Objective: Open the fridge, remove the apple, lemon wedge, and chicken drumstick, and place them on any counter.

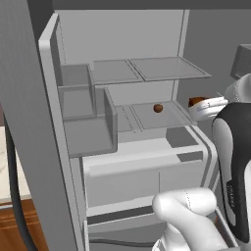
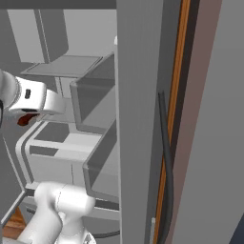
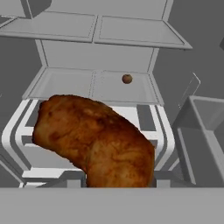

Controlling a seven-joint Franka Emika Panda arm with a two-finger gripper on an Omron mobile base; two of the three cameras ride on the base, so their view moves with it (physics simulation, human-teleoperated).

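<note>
Chicken drumstick (image 3: 94,140), browned and mottled, looms close before the hand camera, held in the gripper (image 1: 203,105) in front of the open fridge (image 1: 122,44). The claw stands partly closed around the meat; its tips are hidden behind the piece, so exactly where they bite cannot be told. Judged by its look, the drumstick is a light, firm, uneven piece with a rounded skin that could slip or twist between narrow pads, and a hold across the thick middle seems safer than one near the tapering end. From the left base camera only a sliver of brown shows at the white hand, which reaches in level from the right, just above the outer edge of the lower glass shelf (image 1: 166,117). The forearm stands nearly upright at the right edge of that view, with the elbow bent low in front of the drawers. Farther in, the apple (image 1: 158,108) sits alone on that shelf, well apart from the held piece. Beyond it, the upper shelves (image 1: 147,71) and back wall are bare; no lemon wedge can be made out.
</note>
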